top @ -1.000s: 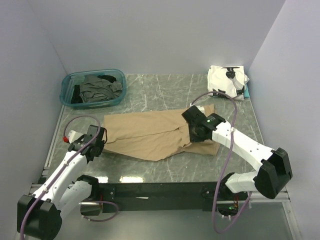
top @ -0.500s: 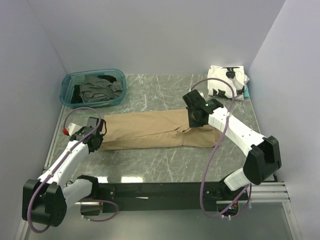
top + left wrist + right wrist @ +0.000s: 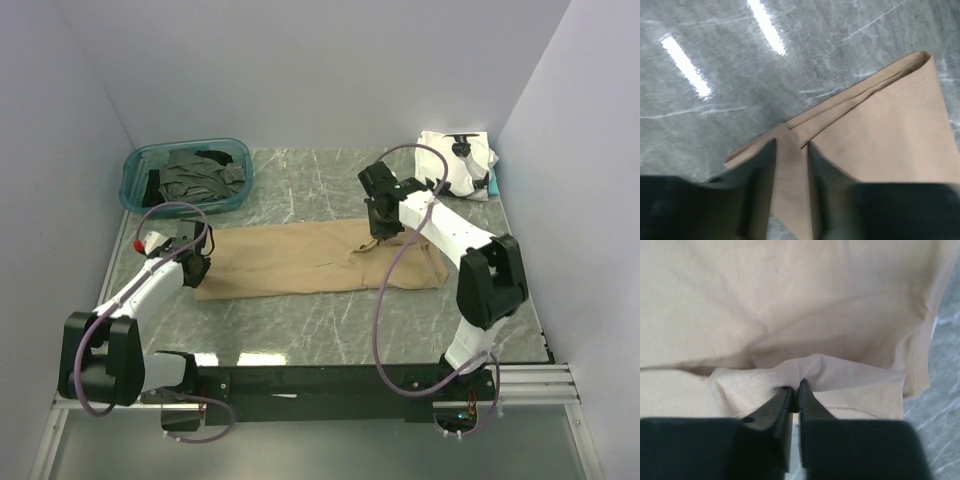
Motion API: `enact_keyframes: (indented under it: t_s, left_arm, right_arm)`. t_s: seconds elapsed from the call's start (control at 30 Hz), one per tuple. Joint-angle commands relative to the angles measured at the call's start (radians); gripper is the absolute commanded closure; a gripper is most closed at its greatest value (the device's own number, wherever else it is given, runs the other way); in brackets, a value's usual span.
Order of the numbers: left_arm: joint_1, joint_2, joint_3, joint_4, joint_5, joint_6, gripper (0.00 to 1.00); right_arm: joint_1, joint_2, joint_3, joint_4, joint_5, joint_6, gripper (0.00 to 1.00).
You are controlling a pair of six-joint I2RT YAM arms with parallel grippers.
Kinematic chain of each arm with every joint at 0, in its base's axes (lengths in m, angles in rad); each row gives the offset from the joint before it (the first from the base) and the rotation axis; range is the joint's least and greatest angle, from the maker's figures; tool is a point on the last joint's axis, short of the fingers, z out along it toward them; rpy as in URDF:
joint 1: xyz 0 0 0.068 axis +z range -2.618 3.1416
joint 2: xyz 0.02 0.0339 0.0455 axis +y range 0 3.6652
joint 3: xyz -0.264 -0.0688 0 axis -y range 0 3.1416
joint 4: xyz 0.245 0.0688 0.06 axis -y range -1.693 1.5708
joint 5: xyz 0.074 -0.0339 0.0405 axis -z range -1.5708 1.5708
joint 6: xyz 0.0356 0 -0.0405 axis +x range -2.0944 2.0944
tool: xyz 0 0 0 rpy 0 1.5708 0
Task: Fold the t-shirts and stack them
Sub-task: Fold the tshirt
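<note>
The tan t-shirt (image 3: 300,258) lies across the middle of the table as a long folded band. At its left end my left gripper (image 3: 197,268) is low over the corner. In the left wrist view its jaws (image 3: 790,145) stand slightly apart, with a strip of the tan t-shirt (image 3: 890,130) lying between them. My right gripper (image 3: 378,232) is at the band's far edge, right of centre. In the right wrist view it (image 3: 796,385) is shut, pinching a stitched hem of the tan t-shirt (image 3: 790,300). A folded white t-shirt with black patches (image 3: 455,160) rests at the back right.
A teal bin (image 3: 135,170) at the back left holds dark grey and black t-shirts (image 3: 200,175). Grey walls close in the table on three sides. The right arm's cable loops over the tan cloth.
Both grippers have carried the shirt's near edge toward the back, folding it into a narrower band. The left jaws, shut before, have parted a little.
</note>
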Motion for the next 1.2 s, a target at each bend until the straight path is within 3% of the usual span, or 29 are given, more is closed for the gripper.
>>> enact_keyframes:
  t_s: [0.0,0.03,0.07,0.1,0.13,0.17,0.3,0.4,0.5,0.57,0.67,0.93,1.17]
  left_arm:
    - [0.019,0.039,0.056,0.062,0.033,0.060,0.60]
    - [0.022,0.045,0.060,0.067,0.038,0.065,0.48]
    - [0.025,0.046,0.071,0.061,0.041,0.063,0.29]
    - [0.028,0.046,0.080,0.053,0.043,0.066,0.20]
    - [0.030,0.043,0.092,0.046,0.040,0.071,0.12]
    - [0.030,0.039,0.106,0.035,0.033,0.075,0.02]
    - [0.030,-0.016,0.172,-0.036,0.021,0.088,0.01]
    - [0.030,-0.073,0.160,-0.017,0.078,0.126,0.01]
    - [0.028,-0.113,0.102,0.119,0.246,0.217,0.01]
    - [0.028,-0.121,0.042,0.272,0.430,0.253,0.01]
    - [-0.001,-0.100,-0.009,0.404,0.542,0.275,0.00]
    - [-0.064,0.062,-0.023,0.394,0.509,0.313,0.01]
    - [-0.064,0.103,-0.075,0.388,0.461,0.316,0.01]
  right_arm:
    - [-0.030,0.090,0.085,0.078,-0.001,-0.023,0.75]
    - [-0.033,0.106,0.105,0.075,0.013,-0.020,0.67]
    - [-0.032,0.117,0.134,0.093,0.029,-0.020,0.62]
    - [-0.032,0.127,0.150,0.100,0.042,-0.020,0.54]
    - [-0.033,0.127,0.167,0.100,0.065,-0.014,0.37]
    - [-0.032,0.126,0.187,0.101,0.072,-0.012,0.33]
    - [-0.033,0.004,0.121,0.138,0.061,0.024,0.22]
    - [-0.033,-0.117,-0.023,0.193,-0.028,0.060,0.17]
    - [-0.033,-0.202,-0.195,0.285,-0.235,0.073,0.15]
    - [-0.032,-0.224,-0.297,0.360,-0.334,0.099,0.15]
    - [-0.029,-0.204,-0.347,0.406,-0.372,0.110,0.13]
    - [-0.012,-0.063,-0.255,0.333,0.017,0.068,0.16]
    - [-0.010,0.063,-0.188,0.327,0.072,0.001,0.23]
